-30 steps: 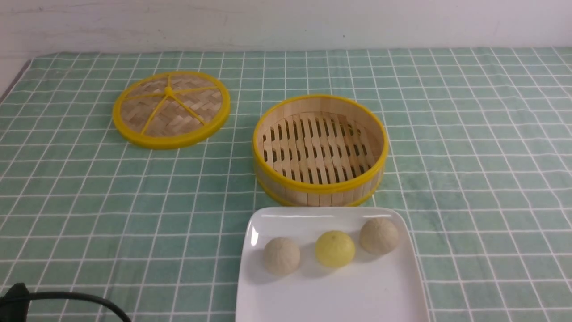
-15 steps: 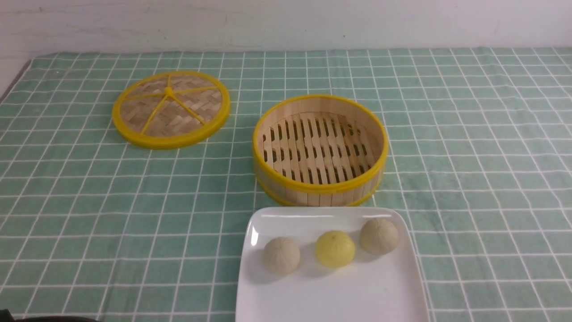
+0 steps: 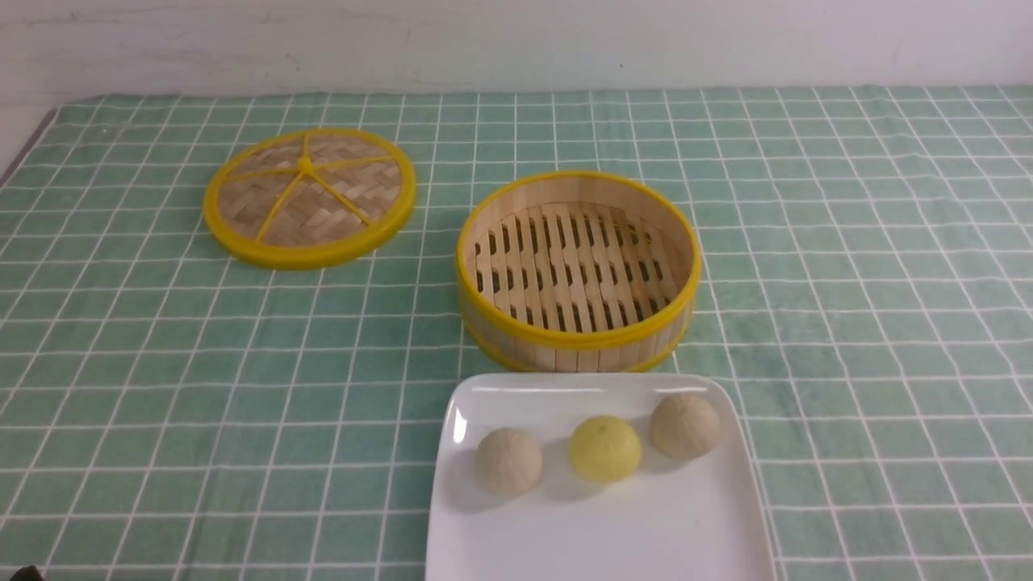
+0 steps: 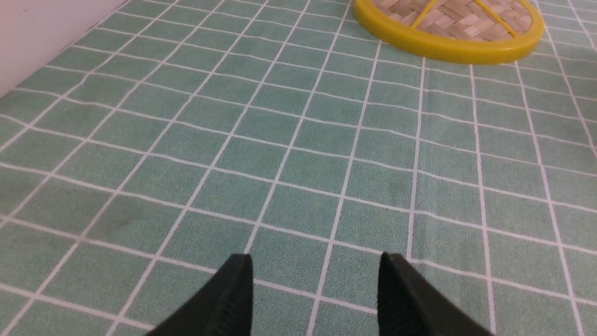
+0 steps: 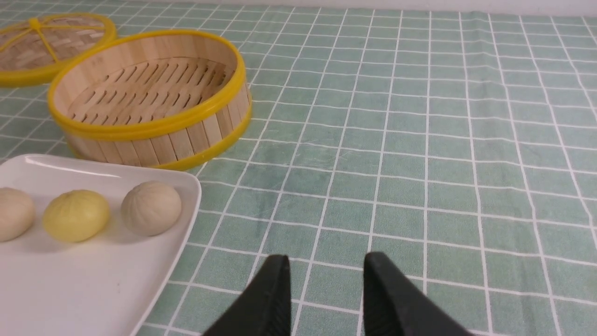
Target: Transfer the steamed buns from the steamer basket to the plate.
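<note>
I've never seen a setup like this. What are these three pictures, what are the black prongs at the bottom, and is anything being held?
It is a robot with two arms. One camera sits between the arms and looks across the table; the other two ride on the wrists. The black prongs are the left gripper and right gripper. Both are open and empty, above a green checked cloth. On the cloth are a white plate with three buns in a row, the yellow one in the middle. Behind it sits an empty steamer basket, with its lid lying flat to the left.
</note>
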Action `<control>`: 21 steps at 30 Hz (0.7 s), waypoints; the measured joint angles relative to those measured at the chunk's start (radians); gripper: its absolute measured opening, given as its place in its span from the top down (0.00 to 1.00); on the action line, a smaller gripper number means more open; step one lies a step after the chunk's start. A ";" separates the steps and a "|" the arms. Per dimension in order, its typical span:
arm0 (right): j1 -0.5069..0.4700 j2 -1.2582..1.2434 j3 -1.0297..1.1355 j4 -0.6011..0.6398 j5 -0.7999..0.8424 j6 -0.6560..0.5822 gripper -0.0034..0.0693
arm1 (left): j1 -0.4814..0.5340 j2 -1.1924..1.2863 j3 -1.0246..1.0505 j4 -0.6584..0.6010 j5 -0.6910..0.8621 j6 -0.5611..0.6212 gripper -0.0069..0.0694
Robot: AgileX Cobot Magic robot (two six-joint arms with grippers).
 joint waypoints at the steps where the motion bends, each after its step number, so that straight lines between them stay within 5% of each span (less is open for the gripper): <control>1: 0.000 0.000 0.000 0.000 0.000 0.000 0.62 | 0.000 0.000 0.001 0.000 -0.003 0.000 0.40; 21: 0.000 0.000 0.000 0.000 0.000 0.000 0.62 | 0.000 0.000 0.001 0.011 -0.004 0.000 0.40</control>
